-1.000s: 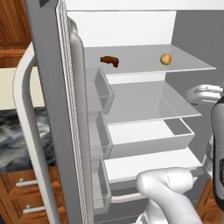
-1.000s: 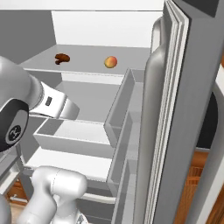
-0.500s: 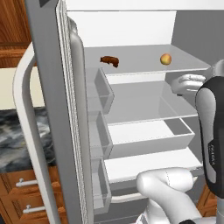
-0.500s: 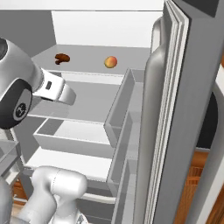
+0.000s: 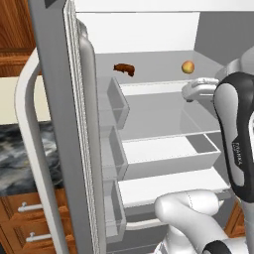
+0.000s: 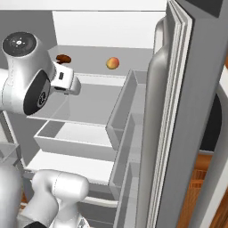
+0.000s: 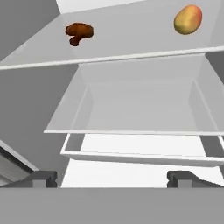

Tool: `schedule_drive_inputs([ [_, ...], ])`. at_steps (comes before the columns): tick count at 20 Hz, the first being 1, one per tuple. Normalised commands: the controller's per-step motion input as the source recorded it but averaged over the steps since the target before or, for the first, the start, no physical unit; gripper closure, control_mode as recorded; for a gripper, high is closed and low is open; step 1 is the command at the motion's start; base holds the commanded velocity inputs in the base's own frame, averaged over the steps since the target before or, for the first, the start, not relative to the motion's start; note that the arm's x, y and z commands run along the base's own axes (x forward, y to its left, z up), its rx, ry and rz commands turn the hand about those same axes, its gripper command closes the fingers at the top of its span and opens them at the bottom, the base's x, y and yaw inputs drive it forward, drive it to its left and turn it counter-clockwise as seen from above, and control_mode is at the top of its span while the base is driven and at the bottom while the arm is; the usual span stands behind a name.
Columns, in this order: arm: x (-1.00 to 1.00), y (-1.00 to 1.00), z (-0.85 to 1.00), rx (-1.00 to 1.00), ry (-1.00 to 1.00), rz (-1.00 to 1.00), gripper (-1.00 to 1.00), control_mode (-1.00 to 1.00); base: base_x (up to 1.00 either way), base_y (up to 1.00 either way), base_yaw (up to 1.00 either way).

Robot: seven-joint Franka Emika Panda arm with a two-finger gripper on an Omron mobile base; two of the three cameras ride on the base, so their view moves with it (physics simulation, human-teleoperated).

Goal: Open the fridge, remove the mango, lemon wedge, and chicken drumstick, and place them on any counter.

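Note:
The fridge [image 5: 63, 124] stands with both doors swung open, showing its white inside. On its upper shelf the chicken drumstick [image 5: 124, 68] [image 6: 63, 59] [image 7: 79, 31] lies to the left and the mango [image 5: 187, 67] [image 6: 113, 63] [image 7: 188, 19] to the right, apart from each other. My gripper [image 5: 191, 92] [image 6: 72, 86] [image 7: 111, 177] hangs open and empty just in front of that shelf's edge, slightly below it, nearer the mango in the left base view. The lemon wedge is hidden.
Below the shelf sit a second shelf and an open white drawer [image 7: 131, 127]. Door bins [image 5: 115, 101] [image 6: 124, 107] line both open doors. The black marbled counter [image 5: 15, 149] over wooden cabinets [image 5: 30, 218] lies left of the fridge, behind the left door.
My arm has risen from the level of the lower shelf to the upper shelf and swung in toward the fridge. The mango and drumstick have not moved.

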Motion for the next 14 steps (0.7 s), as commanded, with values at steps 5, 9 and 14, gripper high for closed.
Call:
schedule_drive_inputs([
  [5, 0.37, 0.17, 0.00, 0.00, 0.01, 0.14, -1.00, -1.00, 0.00, 0.00, 0.00],
  [9, 0.32, 0.37, -0.04, -0.05, 0.00, 0.06, -1.00, -1.00, 0.00, 0.00, 0.00],
  [14, 0.34, 0.34, -0.12, -0.02, 0.00, 0.03, -1.00, -1.00, 0.00, 0.00, 0.00],
])
